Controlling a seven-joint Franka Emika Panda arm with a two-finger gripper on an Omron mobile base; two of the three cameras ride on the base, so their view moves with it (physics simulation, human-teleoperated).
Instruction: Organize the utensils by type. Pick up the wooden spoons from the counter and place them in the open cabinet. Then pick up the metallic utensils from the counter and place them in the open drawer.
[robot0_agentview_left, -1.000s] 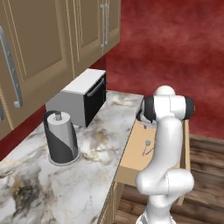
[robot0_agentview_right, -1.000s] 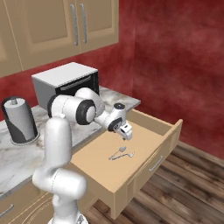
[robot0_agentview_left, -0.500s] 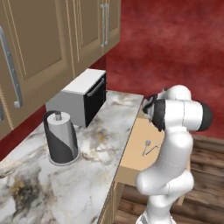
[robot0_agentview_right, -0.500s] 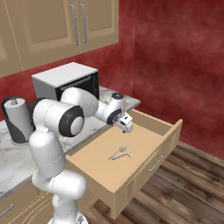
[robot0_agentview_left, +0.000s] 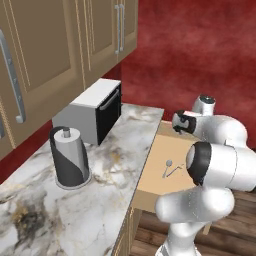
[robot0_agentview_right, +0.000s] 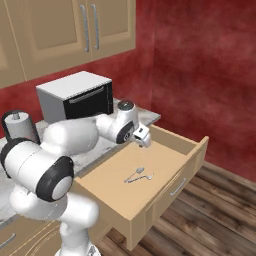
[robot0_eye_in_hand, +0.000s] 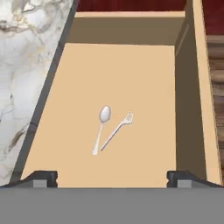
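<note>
The open drawer (robot0_eye_in_hand: 131, 70) juts from under the counter (robot0_agentview_left: 115, 165), wide, shallow and light tan. On its pale bottom lie two metallic utensils side by side, a spoon (robot0_eye_in_hand: 101, 126) and a fork (robot0_eye_in_hand: 117, 130), also seen as a small silver pair (robot0_agentview_right: 138, 175) (robot0_agentview_left: 170, 169). My gripper (robot0_eye_in_hand: 112, 177) hangs open above the drawer's inner part, clear of both pieces, with nothing between its fingertips (robot0_eye_in_hand: 43, 177). From the base it shows as the hand (robot0_agentview_right: 142, 137) over the drawer's back half (robot0_agentview_left: 181, 122). The wooden spoons are out of view.
A grey toaster oven (robot0_agentview_left: 92, 110) stands at the counter's back, with a paper towel holder (robot0_agentview_left: 70, 157) nearer. Tan wall cabinets (robot0_agentview_right: 95, 30) hang above; a door with a long silver bar handle (robot0_agentview_left: 15, 80) stands at the left edge. The drawer's front panel (robot0_agentview_right: 172, 190) sticks out over the wooden floor.
The arm has swung its elbow and shoulder round, and the hand has lifted slightly above the drawer. Spoon and fork lie where they were. The gripper stays open.
</note>
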